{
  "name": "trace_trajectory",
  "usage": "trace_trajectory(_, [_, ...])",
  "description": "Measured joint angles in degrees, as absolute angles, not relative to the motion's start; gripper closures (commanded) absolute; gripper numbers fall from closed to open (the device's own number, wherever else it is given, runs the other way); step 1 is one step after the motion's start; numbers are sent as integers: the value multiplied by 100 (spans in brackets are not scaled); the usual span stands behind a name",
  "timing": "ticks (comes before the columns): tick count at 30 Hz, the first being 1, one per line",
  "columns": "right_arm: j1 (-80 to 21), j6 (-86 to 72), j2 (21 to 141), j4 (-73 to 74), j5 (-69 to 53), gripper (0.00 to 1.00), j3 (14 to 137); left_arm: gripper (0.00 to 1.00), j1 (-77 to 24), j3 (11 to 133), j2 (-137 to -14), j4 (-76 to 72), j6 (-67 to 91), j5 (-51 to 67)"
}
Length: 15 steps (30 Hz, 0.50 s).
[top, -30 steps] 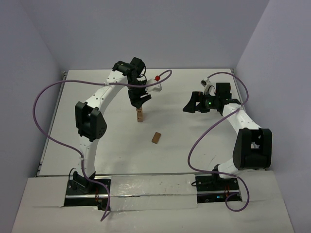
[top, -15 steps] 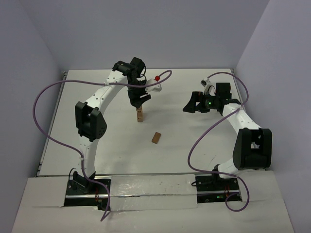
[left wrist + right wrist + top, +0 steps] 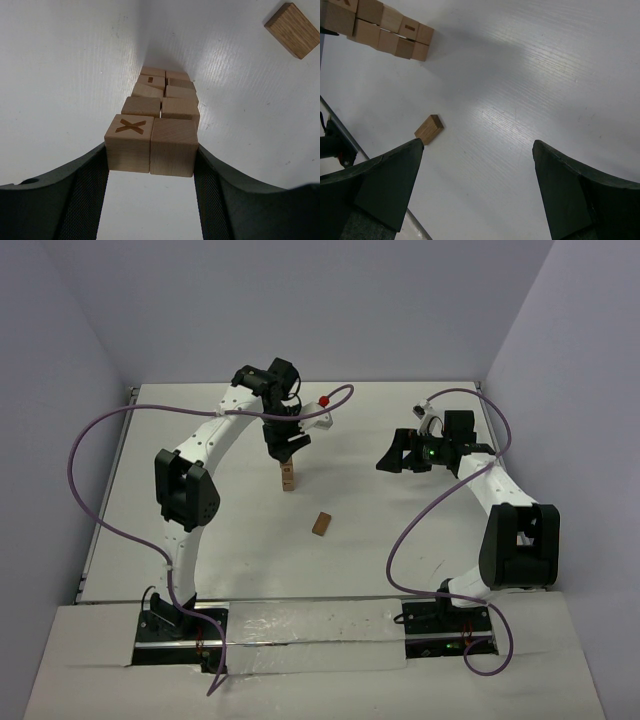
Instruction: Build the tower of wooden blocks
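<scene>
The tower [image 3: 288, 478] stands near the middle of the white table [image 3: 200, 540]. Seen from close, it is not one column: two wood blocks [image 3: 161, 107] lie side by side in every layer. I count perhaps four or five layers, but the upper ones hide the lower ones, so I am not sure. The left gripper [image 3: 285, 453] hangs straight over the tower and points down. Its two dark fingers [image 3: 80, 195] press on the outer sides of the top pair [image 3: 172, 147], one finger on each side, so the jaws stand about half wide and clasp these two blocks together. One block of this pair carries a burnt X mark [image 3: 131, 126] on its side face, and a block lower in the tower shows a short dash. Nearer to the arm bases than the tower, a little to its right and well apart from it, a loose wooden piece [image 3: 321, 524] lies flat on the table; it looks flatter and somewhat darker than the others. The right gripper [image 3: 398, 455] is far to the right of the tower, held above the table with its jaws spread wide and nothing between them. Just behind the tower, beside the left wrist, there is a small white thing with a red knob [image 3: 322, 421].
</scene>
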<state>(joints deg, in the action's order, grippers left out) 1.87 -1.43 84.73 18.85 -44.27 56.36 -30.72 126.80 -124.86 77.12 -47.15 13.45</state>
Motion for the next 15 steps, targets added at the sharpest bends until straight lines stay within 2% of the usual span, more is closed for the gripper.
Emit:
trace_trajectory(11, [187, -141, 8473, 1885, -4427, 3, 5636, 12, -3119, 12680, -12488, 7712, -4699, 1323])
trace_trajectory(15, [187, -142, 8473, 1885, -4427, 3, 5636, 1, -3131, 12680, -12488, 7712, -4694, 1323])
